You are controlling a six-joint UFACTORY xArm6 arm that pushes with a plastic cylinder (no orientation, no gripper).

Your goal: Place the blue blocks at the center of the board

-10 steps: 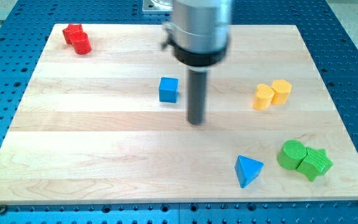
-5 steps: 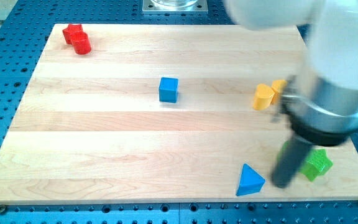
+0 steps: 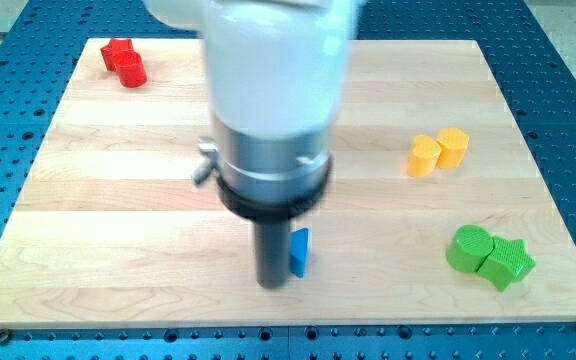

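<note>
Blue block (image 3: 300,251), touching my tip (image 3: 272,284)

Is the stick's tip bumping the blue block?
Touching. In the camera view, my tip sits directly against the left edge of the blue triangular block, with no board showing between them.

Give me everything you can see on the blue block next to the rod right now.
Only a narrow sliver of the blue block shows; the rod hides the rest, so its shape can't be made out. It looks like matte plastic, bright blue, sitting flat on the wooden board, below the board's middle toward the view's bottom. My tip stands right against its left side, apparently touching. Nothing else is near it.
</note>
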